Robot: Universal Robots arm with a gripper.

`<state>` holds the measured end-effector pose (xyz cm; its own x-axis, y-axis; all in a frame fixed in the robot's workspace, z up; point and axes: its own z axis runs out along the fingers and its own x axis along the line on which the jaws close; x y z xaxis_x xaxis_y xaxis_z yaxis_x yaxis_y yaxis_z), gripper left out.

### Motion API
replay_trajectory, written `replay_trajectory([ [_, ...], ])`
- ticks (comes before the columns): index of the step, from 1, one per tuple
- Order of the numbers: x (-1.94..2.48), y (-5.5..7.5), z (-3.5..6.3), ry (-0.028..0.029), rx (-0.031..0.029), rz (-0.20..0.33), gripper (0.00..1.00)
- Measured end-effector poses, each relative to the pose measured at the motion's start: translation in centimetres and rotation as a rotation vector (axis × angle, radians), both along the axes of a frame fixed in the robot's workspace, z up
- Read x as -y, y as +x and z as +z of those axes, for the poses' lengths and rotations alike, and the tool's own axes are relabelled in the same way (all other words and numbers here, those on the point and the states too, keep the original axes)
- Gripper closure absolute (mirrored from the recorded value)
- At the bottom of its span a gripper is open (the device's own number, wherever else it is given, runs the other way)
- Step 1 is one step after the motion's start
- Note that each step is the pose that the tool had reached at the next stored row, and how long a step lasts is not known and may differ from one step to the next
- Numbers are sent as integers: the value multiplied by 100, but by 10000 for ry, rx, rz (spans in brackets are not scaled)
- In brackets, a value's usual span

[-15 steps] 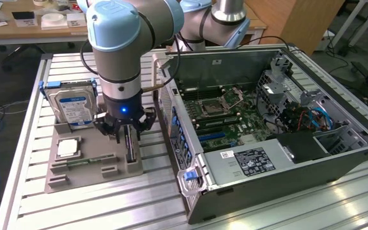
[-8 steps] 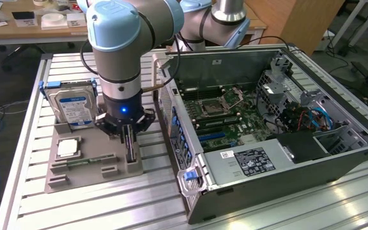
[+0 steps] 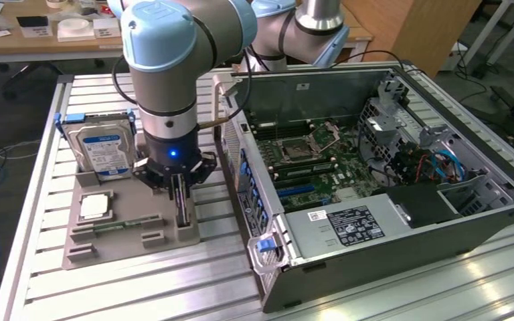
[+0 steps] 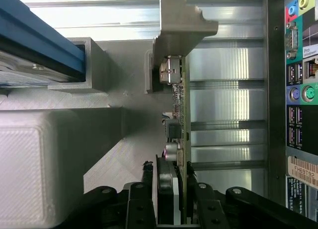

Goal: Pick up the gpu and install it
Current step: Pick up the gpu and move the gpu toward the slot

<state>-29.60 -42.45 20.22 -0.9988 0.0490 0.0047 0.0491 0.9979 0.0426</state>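
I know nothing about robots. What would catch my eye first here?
The big light-blue and grey robot arm at the exterior view's left. Its black gripper sits over a thin gpu card standing on edge in a grey holder tray. At that view's right lies an open dark computer case, motherboard exposed.

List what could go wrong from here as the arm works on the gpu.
1. The gripper is down at the gpu, which stands on edge in the grey holder; a skewed pull could jam it in its slot.
2. Its metal bracket juts out, and the computer case sits close beside the holder, so it might snag there.
3. The hard drive stands upright nearby; the arm could clip it.
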Motion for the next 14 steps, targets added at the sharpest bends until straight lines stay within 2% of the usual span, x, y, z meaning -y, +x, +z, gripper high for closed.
replay_trajectory([
  [4, 0, 6, 0, 0, -1, 0, 66],
  [5, 0, 6, 0, -1, -1, 0, 72],
  [14, 0, 7, 1, -1, -1, 0, 72],
])
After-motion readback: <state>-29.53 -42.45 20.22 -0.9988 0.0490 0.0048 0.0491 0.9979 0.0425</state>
